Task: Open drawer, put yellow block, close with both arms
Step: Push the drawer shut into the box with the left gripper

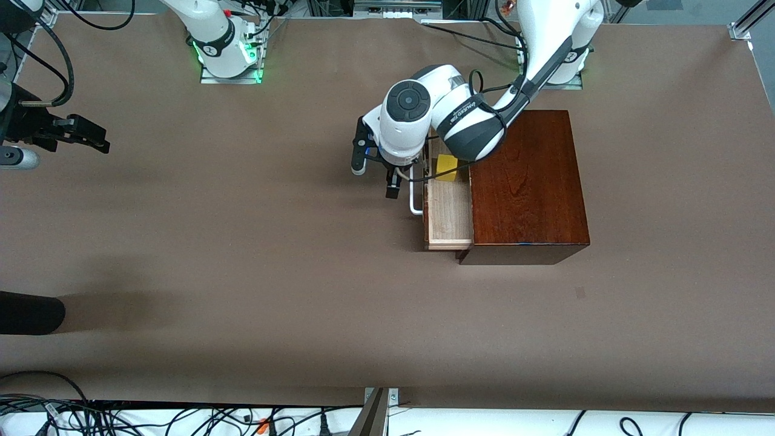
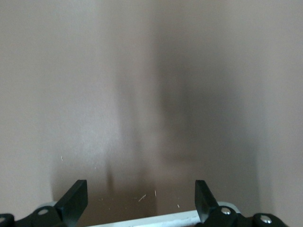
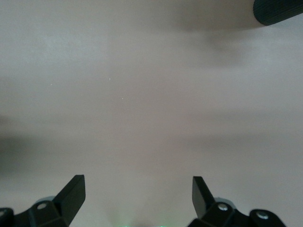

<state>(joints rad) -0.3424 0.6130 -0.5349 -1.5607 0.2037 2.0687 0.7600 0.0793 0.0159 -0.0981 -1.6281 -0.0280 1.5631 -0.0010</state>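
Note:
The drawer (image 1: pixel 449 219) stands pulled out of the dark mahogany box (image 1: pixel 527 181), toward the right arm's end of the table. The yellow block (image 1: pixel 447 168) lies in the drawer's pale tray, partly hidden under the left arm. The white bar handle (image 1: pixel 415 203) shows on the drawer front. My left gripper (image 1: pixel 375 181) is open and empty, pointing down at the table just in front of the handle. In the left wrist view the handle (image 2: pixel 156 220) shows at the bottom edge, between the fingers. My right gripper (image 1: pixel 104 139) (image 3: pixel 138 187) is open and empty, waiting over the table at the right arm's end.
A black cylinder (image 1: pixel 30 312) juts in over the table edge at the right arm's end, nearer to the front camera; it also shows in the right wrist view (image 3: pixel 279 12). Cables (image 1: pixel 181 418) lie along the table's front edge.

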